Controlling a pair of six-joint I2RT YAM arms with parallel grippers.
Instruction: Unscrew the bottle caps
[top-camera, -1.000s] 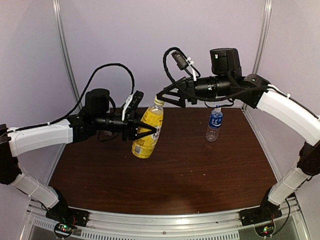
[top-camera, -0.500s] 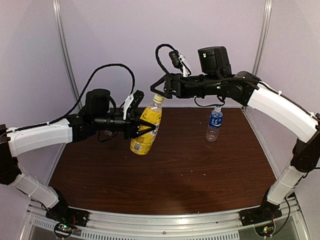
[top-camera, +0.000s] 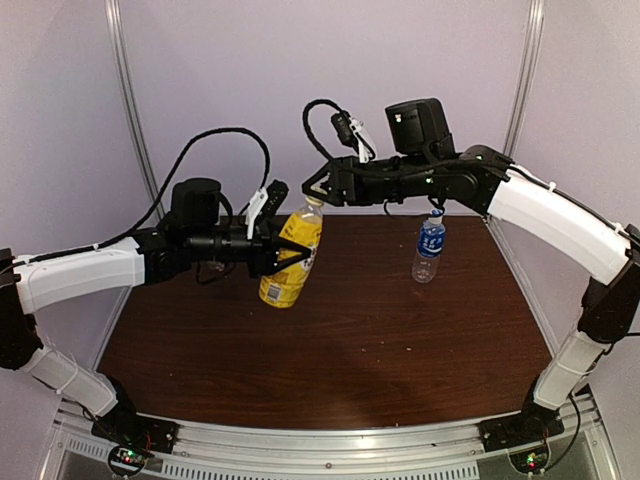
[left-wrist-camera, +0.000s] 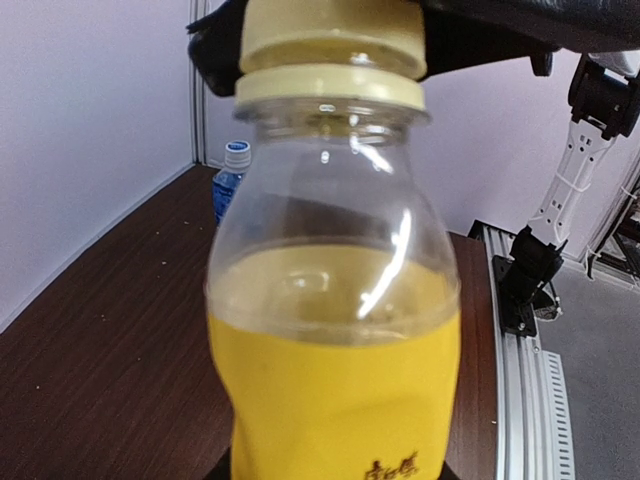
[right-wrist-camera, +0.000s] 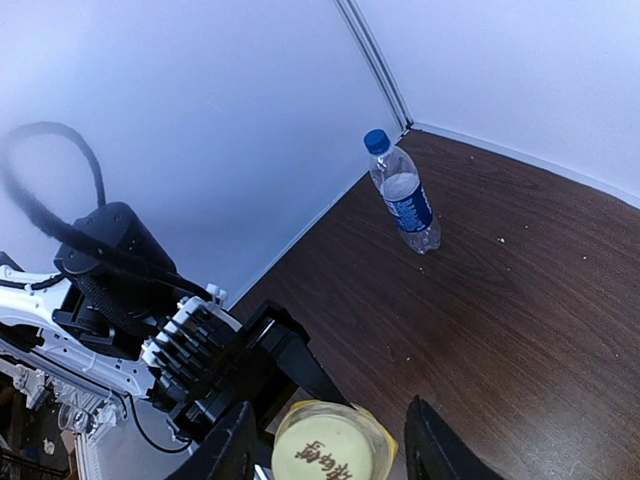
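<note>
My left gripper (top-camera: 300, 258) is shut on the body of the yellow-orange bottle (top-camera: 290, 255), holding it tilted above the table. In the left wrist view that bottle (left-wrist-camera: 335, 380) fills the frame, and its pale yellow cap (left-wrist-camera: 330, 40) sits between black fingers. My right gripper (top-camera: 312, 190) hangs over the cap (top-camera: 315, 203). Seen from the right wrist, the jaws of that gripper (right-wrist-camera: 330, 445) stand on either side of the cap (right-wrist-camera: 325, 445), with a gap still showing on the right. A clear bottle with a blue label (top-camera: 428, 250) and blue cap (right-wrist-camera: 375, 140) stands upright at the back right.
The brown table (top-camera: 380, 350) is boxed in by pale walls with metal corner posts (top-camera: 125, 100). A black cable (top-camera: 225, 135) loops above the left arm. The metal rail with both arm bases (top-camera: 330, 440) runs along the near edge.
My right gripper has moved left over the yellow cap and its jaws have narrowed around it. The left gripper has kept its hold and shifted the bottle slightly.
</note>
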